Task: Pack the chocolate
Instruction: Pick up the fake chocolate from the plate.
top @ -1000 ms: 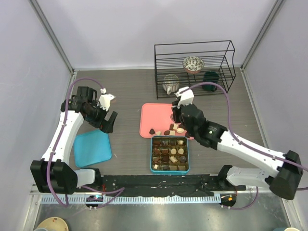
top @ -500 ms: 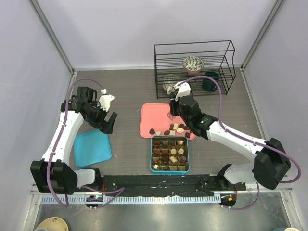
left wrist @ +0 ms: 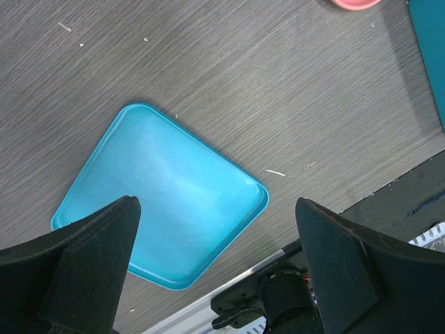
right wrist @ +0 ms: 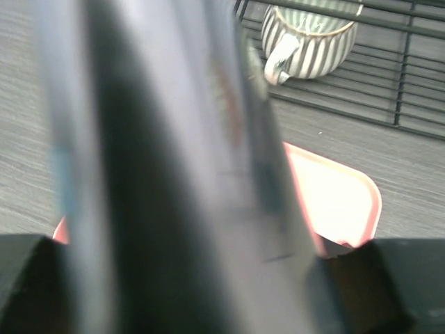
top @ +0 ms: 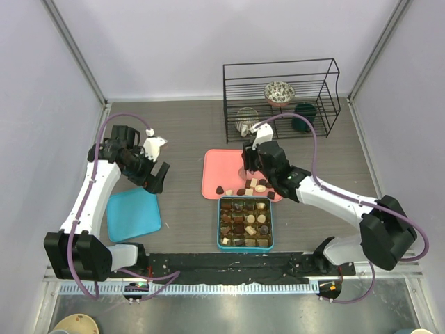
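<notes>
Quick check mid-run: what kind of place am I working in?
Probably a lab test cell, not a kitchen: plain panel walls, a wood-grain table fenced by metal posts, and a staged wire rack.

— Where's the loose chocolate [top: 252, 186]?
— On the pink tray [top: 221, 165], along its near edge, just behind the teal box [top: 220, 223], whose cells hold more pieces.
— And the arms?
— The right gripper [top: 245, 169] hangs over the tray; its jaws are open, though just how far, and whether they're moving, I can't judge. The left gripper [top: 158, 177], fingers spread, hovers near the blue tray [top: 132, 216].
</notes>
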Available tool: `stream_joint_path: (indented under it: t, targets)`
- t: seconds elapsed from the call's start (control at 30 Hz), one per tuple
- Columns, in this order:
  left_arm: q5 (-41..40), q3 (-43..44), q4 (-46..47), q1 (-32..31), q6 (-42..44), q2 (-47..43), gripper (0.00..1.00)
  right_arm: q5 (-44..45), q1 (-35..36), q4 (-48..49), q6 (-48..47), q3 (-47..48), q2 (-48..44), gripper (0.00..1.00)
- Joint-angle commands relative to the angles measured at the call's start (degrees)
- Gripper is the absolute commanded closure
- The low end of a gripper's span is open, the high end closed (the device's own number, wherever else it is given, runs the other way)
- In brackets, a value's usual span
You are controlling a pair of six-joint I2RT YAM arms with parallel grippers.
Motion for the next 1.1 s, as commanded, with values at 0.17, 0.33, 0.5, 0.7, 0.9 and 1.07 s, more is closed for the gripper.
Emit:
stream_joint_path:
  t: [0.17, 0.33, 0.5, 0.7, 0.9, 1.07]
  targets:
    - [-0.9, 0.8, -0.5, 0.4, 1.9, -1.2, 0.0, -2.7, -0.2, 3.4, 2.0, -2.4, -1.5, 0.52]
    - [-0.6, 1.4, -0.8, 0.3, 1.9, -1.1, 0.0, -3.4, -0.2, 1.9, 2.4, -4.2, -2.3, 0.51]
    - [-0.4, 1.7, -1.1, 0.3, 1.9, -1.0, 0.0, -2.7, 0.0, 1.0, 2.3, -5.9, -3.8, 0.5]
    - [-0.3, 2.2, -1.3, 0.4, 1.9, -0.6, 0.0, -1.3, -0.1, -0.7, 1.1, -5.9, -5.4, 0.5]
    - [-0.1, 1.9, -1.5, 0.3, 1.8, -0.9, 0.0, -0.7, -0.2, -1.5, 0.6, -5.0, -4.5, 0.57]
    - [-0.3, 1.9, -1.6, 0.3, 1.7, -0.9, 0.0, 0.8, -0.1, -1.3, 0.1, -3.7, -3.4, 0.69]
